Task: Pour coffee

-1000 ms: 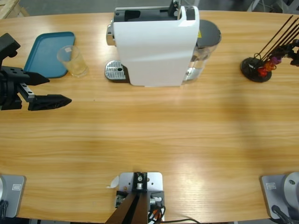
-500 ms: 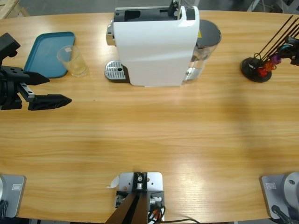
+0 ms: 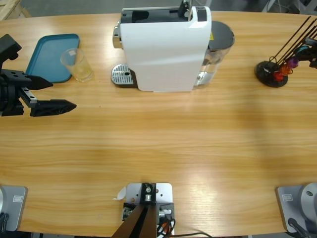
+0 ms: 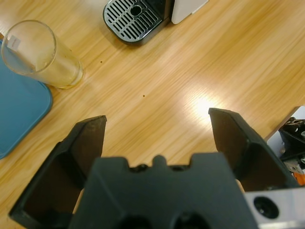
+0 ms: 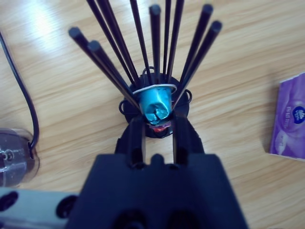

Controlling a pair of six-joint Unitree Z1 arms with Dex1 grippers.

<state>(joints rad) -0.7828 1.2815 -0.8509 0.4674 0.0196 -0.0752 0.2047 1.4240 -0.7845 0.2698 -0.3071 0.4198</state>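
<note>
No dark coffee shows in any view. An empty clear glass [image 3: 77, 64] stands beside the teal tray [image 3: 47, 49], left of the white coffee machine [image 3: 166, 47]; it is also in the left wrist view as the glass [image 4: 40, 55]. My left gripper [image 3: 62, 95] hovers open over bare table, short of the glass, holding nothing [image 4: 157, 124]. At the far right, my right gripper [image 5: 157, 119] is shut on a blue capsule [image 5: 155, 102] among the black rods of the capsule holder [image 3: 271, 72]. Only a sliver of that gripper [image 3: 311, 53] shows from above.
The machine's round drip grate [image 3: 123, 75] sits at its left foot, with the clear water tank [image 3: 218, 49] on its right. A purple packet [image 5: 288, 119] and a black cable [image 5: 19, 90] lie near the holder. Red and orange capsules [image 3: 280, 73] hang low on the holder.
The right gripper has slid a little toward the right edge, outward along the holder's rods. The left arm and the glass have not moved.
</note>
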